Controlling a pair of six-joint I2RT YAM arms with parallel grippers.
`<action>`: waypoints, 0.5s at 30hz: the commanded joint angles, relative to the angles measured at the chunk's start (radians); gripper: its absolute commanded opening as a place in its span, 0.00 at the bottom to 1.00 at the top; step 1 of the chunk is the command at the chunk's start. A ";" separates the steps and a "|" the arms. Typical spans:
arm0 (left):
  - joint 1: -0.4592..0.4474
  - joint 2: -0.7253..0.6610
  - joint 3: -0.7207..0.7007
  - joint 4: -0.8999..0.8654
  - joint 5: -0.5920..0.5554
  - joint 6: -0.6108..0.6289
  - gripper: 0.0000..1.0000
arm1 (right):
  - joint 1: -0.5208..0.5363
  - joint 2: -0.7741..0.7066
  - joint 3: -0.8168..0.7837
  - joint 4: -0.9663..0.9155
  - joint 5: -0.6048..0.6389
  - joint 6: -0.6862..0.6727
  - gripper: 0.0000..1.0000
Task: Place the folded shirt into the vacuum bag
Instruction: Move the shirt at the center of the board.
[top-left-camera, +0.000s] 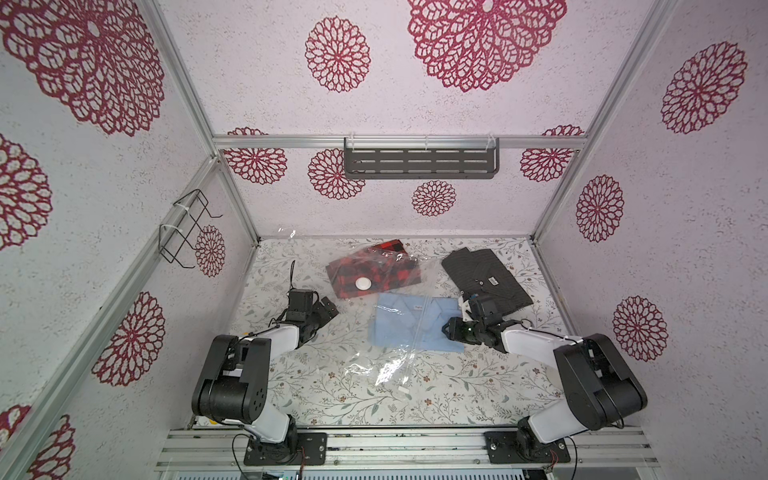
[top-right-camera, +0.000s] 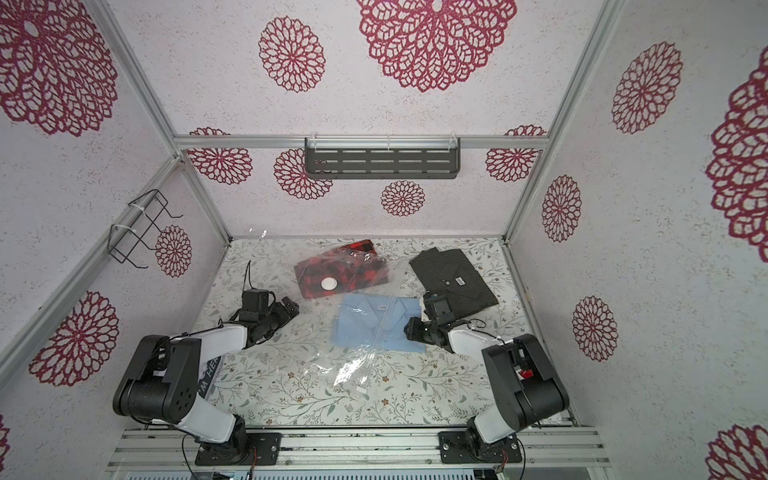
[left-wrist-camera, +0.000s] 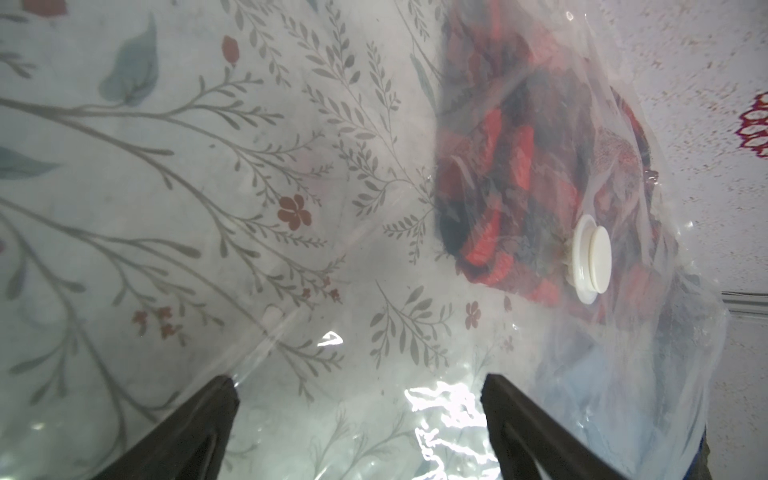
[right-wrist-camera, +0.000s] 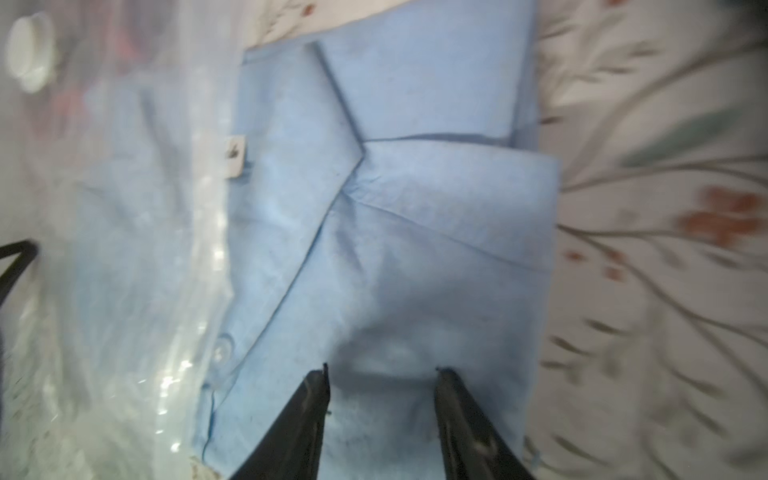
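Right gripper (right-wrist-camera: 380, 370) sits low on the light blue folded cotton shirt (right-wrist-camera: 415, 166), near the shirt's edge on the robot's right side. Its jaws are partly apart, with a small hump of blue cloth raised between the tips; whether they have actually pinched the cloth cannot be told. The right wrist view shows what the top views do not. Only the part of the shirt toward the robot's left, from about its small white label on, lies veiled by the clear crinkly plastic vacuum bag (right-wrist-camera: 124, 291), while the part at the gripper is bare. Whether the veiled part is inside the bag or merely under it cannot be told. Both top views give the wider layout. The shirt (top-left-camera: 411, 324) lies mid-table on the floral-printed tabletop (top-left-camera: 457, 386). The bag (top-left-camera: 386, 365) spreads from the table's near middle back toward the rear wall. A red-and-black plaid shirt (top-left-camera: 374, 270) is under its plastic, beneath the round white valve disc (top-left-camera: 362, 283). A dark striped folded shirt (top-left-camera: 486, 276) lies outside the bag, behind the right gripper (top-left-camera: 449, 328). The left gripper (top-left-camera: 326, 309) is just beside the bag's left edge. In the left wrist view its jaws (left-wrist-camera: 359, 384) are spread wide over shiny plastic, gripping nothing, with the valve disc (left-wrist-camera: 592, 257) ahead.
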 joint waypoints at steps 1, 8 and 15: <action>0.011 -0.006 -0.026 -0.035 -0.010 -0.008 0.97 | -0.038 -0.101 -0.038 -0.143 0.181 0.028 0.48; 0.012 -0.015 -0.023 -0.036 0.003 -0.008 0.97 | 0.000 -0.230 -0.004 -0.050 -0.119 0.033 0.48; -0.022 -0.099 -0.057 0.018 0.014 0.005 0.97 | 0.020 -0.064 -0.001 0.217 -0.317 0.121 0.49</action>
